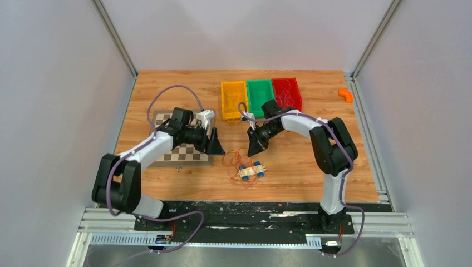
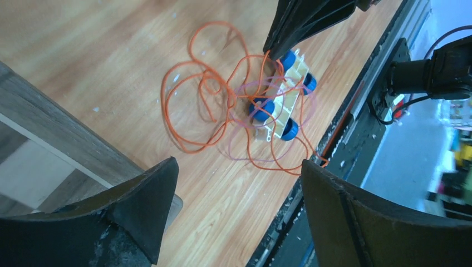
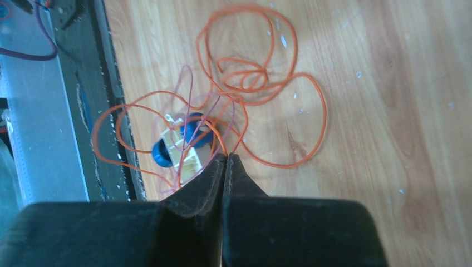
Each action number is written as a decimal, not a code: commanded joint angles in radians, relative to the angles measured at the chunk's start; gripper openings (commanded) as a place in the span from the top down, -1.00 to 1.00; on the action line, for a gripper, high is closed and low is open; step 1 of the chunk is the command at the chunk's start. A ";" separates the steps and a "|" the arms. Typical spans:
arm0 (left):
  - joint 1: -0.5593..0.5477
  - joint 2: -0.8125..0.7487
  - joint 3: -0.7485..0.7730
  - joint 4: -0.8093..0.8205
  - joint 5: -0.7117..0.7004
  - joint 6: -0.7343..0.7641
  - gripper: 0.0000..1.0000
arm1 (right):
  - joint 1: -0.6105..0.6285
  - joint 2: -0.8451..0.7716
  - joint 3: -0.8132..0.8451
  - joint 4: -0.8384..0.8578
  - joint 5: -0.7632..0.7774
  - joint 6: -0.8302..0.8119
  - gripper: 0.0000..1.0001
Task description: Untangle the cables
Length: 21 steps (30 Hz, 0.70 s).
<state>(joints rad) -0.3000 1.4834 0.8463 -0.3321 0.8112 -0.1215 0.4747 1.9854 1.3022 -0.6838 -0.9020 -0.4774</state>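
Observation:
The cables [image 1: 231, 163] are thin orange and pale purple wires, looped and tangled on the wooden table around a small cream cart with blue wheels [image 1: 251, 171]. In the right wrist view the cables [image 3: 245, 78] curl just ahead of my right gripper [image 3: 225, 156], which is shut with orange strands meeting at its tips. The left wrist view shows the same pinch from the other side, the right gripper [image 2: 270, 53] touching the cables [image 2: 211, 83] beside the cart [image 2: 281, 108]. My left gripper [image 2: 239, 162] is open above bare wood, short of the tangle, holding nothing.
A chessboard [image 1: 178, 154] lies under the left arm. Yellow [image 1: 234, 100], green [image 1: 257, 95] and red [image 1: 286, 92] bins stand at the back. An orange piece [image 1: 345, 95] lies far right. The table's front edge and black rail [image 2: 356, 111] run just beyond the cart.

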 commanded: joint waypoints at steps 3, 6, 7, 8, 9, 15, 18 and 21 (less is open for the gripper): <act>0.001 -0.253 -0.077 0.172 -0.043 0.069 -0.90 | 0.001 -0.250 0.093 0.024 -0.091 0.042 1.00; 0.002 -0.316 -0.079 0.200 -0.071 0.099 -0.93 | 0.002 -0.299 0.133 0.025 -0.101 0.067 1.00; 0.001 -0.326 -0.076 0.208 -0.081 0.103 -0.95 | 0.003 -0.313 0.147 0.026 -0.104 0.073 1.00; 0.000 -0.346 -0.074 0.234 -0.087 0.107 -0.96 | 0.004 -0.326 0.164 0.025 -0.105 0.078 1.00; 0.002 -0.357 -0.071 0.255 -0.094 0.109 -0.98 | 0.005 -0.337 0.180 0.027 -0.104 0.087 1.00; -0.016 -0.378 -0.018 0.407 -0.065 0.100 -1.00 | 0.024 -0.382 0.302 0.068 -0.105 0.164 1.00; -0.035 -0.356 0.032 0.417 -0.025 0.081 -0.99 | 0.039 -0.391 0.352 0.101 -0.078 0.189 1.00; -0.068 -0.351 0.052 0.443 0.004 0.057 -0.97 | 0.047 -0.393 0.389 0.132 -0.066 0.214 1.00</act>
<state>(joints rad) -0.3325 1.1286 0.8322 0.0116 0.7570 -0.0475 0.5072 1.6344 1.6180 -0.6334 -0.9672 -0.3134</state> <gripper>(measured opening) 0.991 0.003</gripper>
